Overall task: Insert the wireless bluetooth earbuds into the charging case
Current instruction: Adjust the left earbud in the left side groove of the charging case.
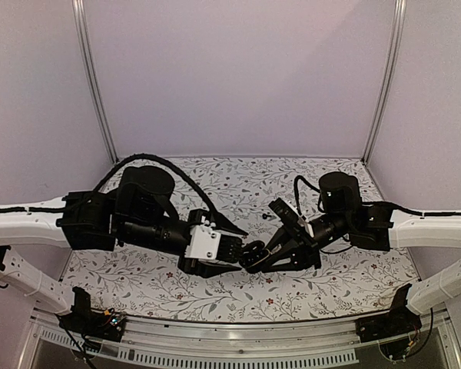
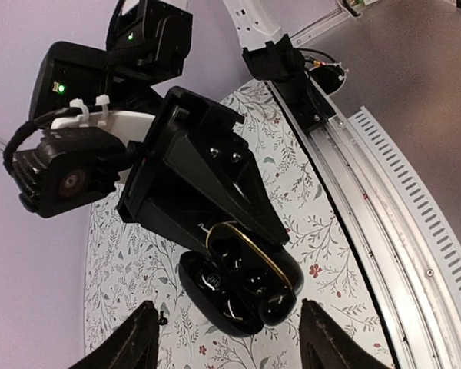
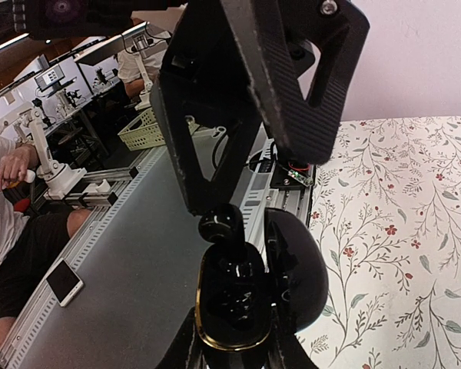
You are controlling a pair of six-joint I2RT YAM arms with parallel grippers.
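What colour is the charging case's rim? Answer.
Gold, around the glossy black charging case; clearest in the right wrist view.

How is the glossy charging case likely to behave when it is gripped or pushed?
The charging case looks glossy and rounded, so it may slip in the right gripper. Its open lid is hinged, so a push could swing it shut. It looks stiff, not floppy.

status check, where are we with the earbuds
Left pincer open, one finger over small glossy black earbud at mouth of open black gold-rimmed charging case. Right pincer shut on the case. Nothing blocking.
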